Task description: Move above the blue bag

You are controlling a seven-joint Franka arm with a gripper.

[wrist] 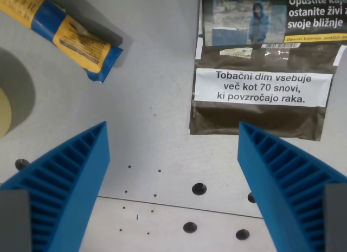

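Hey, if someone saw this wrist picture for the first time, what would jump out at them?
Probably the two ribbed blue fingers of the open tool, rising from the bottom corners. Next, the brown tobacco pouch with its white warning label at upper right, then the blue and yellow bag lying at upper left.

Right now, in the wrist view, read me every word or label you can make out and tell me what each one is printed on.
"Tobačni dim vsebuje več kot 70 snovi, ki povzročajo raka." on the white label of the brown tobacco pouch.
"Opustite kaj..." / "ostanite živi z..." / "svoje bližnje" on the pouch's black panel, cut off by the frame edge.
Yellow strip below that panel: too small to read.
Blue and yellow bag: print too blurred to read.
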